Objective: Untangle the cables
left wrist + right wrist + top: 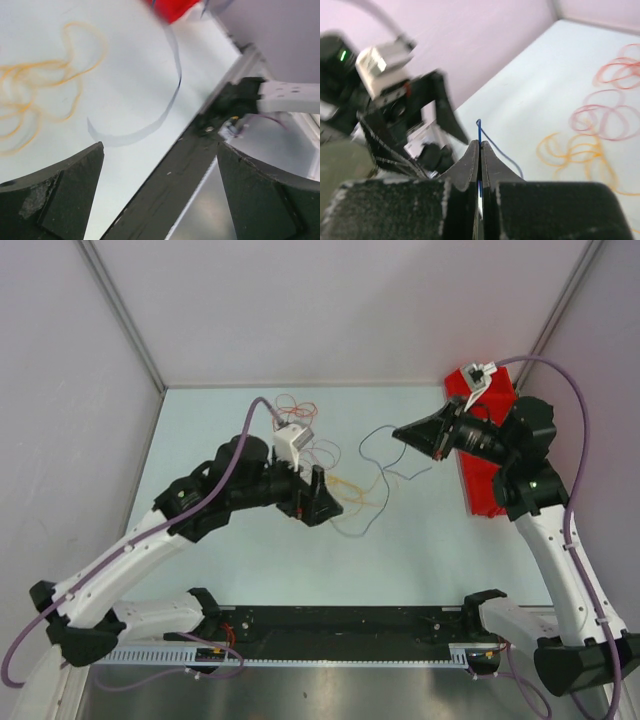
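Note:
The cables lie loose on the pale table between my arms. A dark blue cable runs up to my right gripper, which is shut on it partway along, lifted above the table. Orange-yellow loops lie just right of my left gripper. Its fingers stand wide open with nothing between them. In the left wrist view the orange loops and a blurred stretch of the blue cable lie ahead. Red loops and pinkish loops sit behind the left wrist.
A red box stands at the table's right edge, beside the right arm. The black rail holding the arm bases runs along the near edge. Grey walls close in the table at the back and on both sides.

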Controlling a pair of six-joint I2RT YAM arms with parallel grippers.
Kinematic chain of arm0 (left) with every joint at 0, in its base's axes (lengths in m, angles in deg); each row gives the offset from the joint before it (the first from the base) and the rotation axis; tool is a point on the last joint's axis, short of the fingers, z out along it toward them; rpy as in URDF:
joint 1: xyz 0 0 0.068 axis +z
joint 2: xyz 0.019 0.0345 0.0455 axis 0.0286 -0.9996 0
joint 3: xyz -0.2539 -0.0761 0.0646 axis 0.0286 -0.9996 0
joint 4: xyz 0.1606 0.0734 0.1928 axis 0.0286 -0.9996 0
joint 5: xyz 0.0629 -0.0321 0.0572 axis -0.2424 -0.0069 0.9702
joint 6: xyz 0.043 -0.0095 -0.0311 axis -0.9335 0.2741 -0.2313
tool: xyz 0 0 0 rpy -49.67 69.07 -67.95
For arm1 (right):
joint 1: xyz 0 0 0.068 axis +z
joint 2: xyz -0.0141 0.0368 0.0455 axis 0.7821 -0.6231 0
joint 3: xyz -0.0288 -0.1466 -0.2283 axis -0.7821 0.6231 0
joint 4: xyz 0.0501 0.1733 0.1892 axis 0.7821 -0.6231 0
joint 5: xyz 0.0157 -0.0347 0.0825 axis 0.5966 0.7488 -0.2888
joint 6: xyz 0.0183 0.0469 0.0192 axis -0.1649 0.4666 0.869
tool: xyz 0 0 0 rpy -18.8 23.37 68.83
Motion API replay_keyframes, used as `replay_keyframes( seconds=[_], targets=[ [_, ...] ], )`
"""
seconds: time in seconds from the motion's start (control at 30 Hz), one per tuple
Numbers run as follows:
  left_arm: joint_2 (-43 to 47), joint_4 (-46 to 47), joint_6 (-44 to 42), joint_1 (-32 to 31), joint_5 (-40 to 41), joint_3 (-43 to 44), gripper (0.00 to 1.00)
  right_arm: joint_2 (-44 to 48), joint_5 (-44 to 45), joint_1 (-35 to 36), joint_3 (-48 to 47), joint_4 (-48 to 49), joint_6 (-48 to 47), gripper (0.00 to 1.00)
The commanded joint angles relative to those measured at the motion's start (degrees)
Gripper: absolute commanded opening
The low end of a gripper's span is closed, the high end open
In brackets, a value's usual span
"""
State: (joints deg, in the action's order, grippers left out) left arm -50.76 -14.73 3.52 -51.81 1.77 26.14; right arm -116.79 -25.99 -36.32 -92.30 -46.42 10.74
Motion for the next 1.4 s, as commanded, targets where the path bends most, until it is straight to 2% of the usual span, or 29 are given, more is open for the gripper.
replay_keyframes(
  seconds=[0.0,0.17,0.37,0.43,0.57,0.7,0.87,1.07,1.37],
  targets=[
    [8.8,-8.2,0.1,1.8,18.1,-8.5,1.00,-3.9,7.8,-5.2,-6.8,-2.3,-1.0,0.00],
    [16.2,-11.9,1.3,1.9,26.0,-14.8,1.00,-10.0,12.4,-9.5,-16.2,-5.4,-2.6,0.00],
    [21.0,-12.2,1.3,2.0,29.8,-21.2,1.00,-17.9,26.4,-11.7,-30.3,-15.2,-7.1,0.00],
    [21.9,-11.5,1.5,2.0,29.7,-22.6,1.00,-18.6,30.4,-12.6,-31.4,-16.4,-7.1,0.00],
    [23.5,-9.4,1.9,1.9,29.3,-25.9,1.00,-18.1,37.0,-14.3,-31.7,-18.5,-8.0,0.00],
    [24.4,-6.4,0.8,2.0,27.5,-27.8,1.00,-16.7,47.6,-14.8,-31.2,-23.4,-9.1,0.00],
    [24.6,-4.7,0.4,1.9,28.0,-29.5,1.00,-12.6,57.1,-18.6,-28.1,-26.6,-9.2,0.00],
    [25.9,-3.5,0.0,1.9,28.3,-30.3,1.00,-9.9,61.5,-23.7,-26.1,-33.1,-7.5,0.00],
    [26.8,-3.6,0.1,1.9,29.6,-30.3,1.00,-8.9,65.9,-28.3,-23.5,-36.5,-6.5,0.00]
  ],
)
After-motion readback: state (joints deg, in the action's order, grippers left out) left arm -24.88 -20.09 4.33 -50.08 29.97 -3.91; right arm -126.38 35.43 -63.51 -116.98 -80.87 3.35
